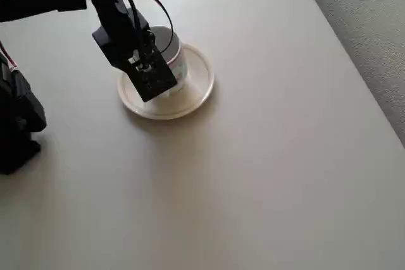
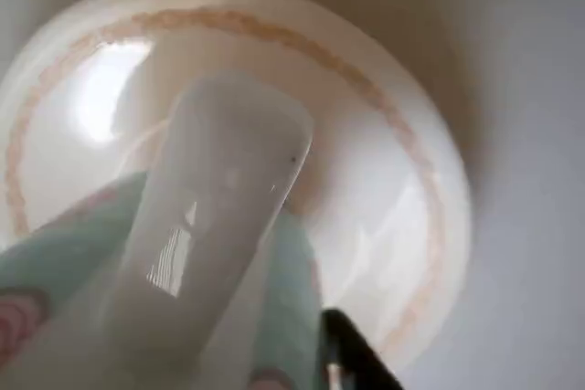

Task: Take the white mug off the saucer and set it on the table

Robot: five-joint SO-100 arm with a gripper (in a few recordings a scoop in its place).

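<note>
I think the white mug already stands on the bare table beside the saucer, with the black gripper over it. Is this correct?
Not quite. In the overhead view the white mug stands on the saucer, not on the bare table beside it. The wrist view agrees: the saucer's rim circles behind the mug's handle. The black gripper is indeed over the mug.

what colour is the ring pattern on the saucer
A faint pinkish-orange band circling the cream saucer just inside its rim, clearest in the wrist view.
</note>
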